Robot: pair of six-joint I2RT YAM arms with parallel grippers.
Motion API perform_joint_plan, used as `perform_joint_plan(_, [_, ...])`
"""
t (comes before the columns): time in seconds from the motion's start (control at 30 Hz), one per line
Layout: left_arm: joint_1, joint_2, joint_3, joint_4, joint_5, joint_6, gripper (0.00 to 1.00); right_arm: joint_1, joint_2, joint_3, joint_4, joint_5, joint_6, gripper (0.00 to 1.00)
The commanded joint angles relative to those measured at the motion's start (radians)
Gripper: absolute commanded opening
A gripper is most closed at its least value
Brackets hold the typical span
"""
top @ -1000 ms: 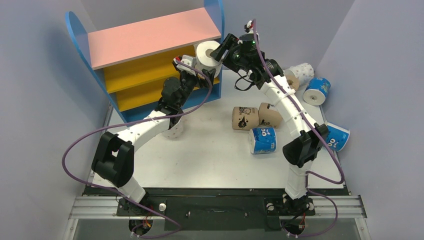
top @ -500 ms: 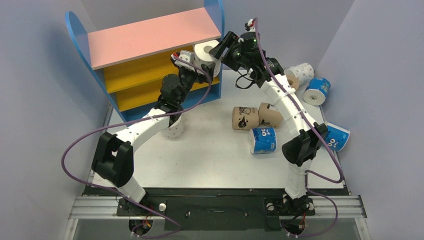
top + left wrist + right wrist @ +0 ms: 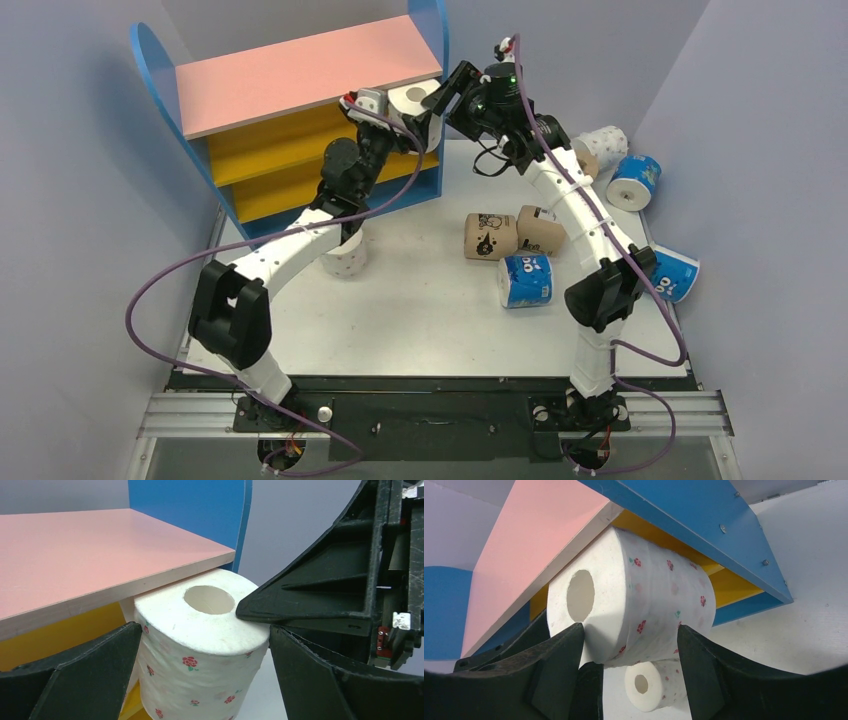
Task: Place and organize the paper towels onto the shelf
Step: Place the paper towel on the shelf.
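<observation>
We find the white paper-towel roll (image 3: 649, 595) with small red flowers, core end up, at the right front corner of the blue-sided toy shelf (image 3: 300, 75), just under its pink board. The right arm arches across to that corner, and the right gripper (image 3: 629, 630) is part open at the roll. The left arm reaches up alongside. The left gripper (image 3: 202, 630) stands spread wide astride the roll's sides; we cannot tell whether it makes contact.

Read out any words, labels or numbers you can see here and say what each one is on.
No text can be read.
On the tan roll: black print, too small to read.
On the blue-and-white roll: marks too blurred to read.
On the dotted roll: small flowers only, no text.
On the shelf: none.
</observation>
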Motion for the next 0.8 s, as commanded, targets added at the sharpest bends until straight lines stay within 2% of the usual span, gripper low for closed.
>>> perform_joint_plan(0.0, [0.010,0.034,0.054,0.014,-0.023,0.026,1.00,-0.015,-0.048,-0.001,0.044,-0.006,0.000,0.65])
perform_joint_plan(0.17, [0.019,0.066,0.063,0.012,-0.034,0.044,1.00,-0.029,-0.088,-0.039,0.068,-0.014,0.003,0.66])
perform_joint_plan(0.37, [0.026,0.099,0.085,0.001,-0.048,0.069,1.00,-0.054,-0.197,-0.194,0.183,-0.036,0.022,0.67])
perform_joint_plan(0.53, [0.035,0.118,0.094,-0.001,-0.059,0.089,1.00,-0.066,-0.326,-0.421,0.339,-0.033,0.032,0.68])
perform_joint_plan(0.77, [0.067,0.130,0.091,0.015,-0.067,0.089,1.00,-0.072,-0.545,-0.761,0.456,0.010,0.000,0.68])
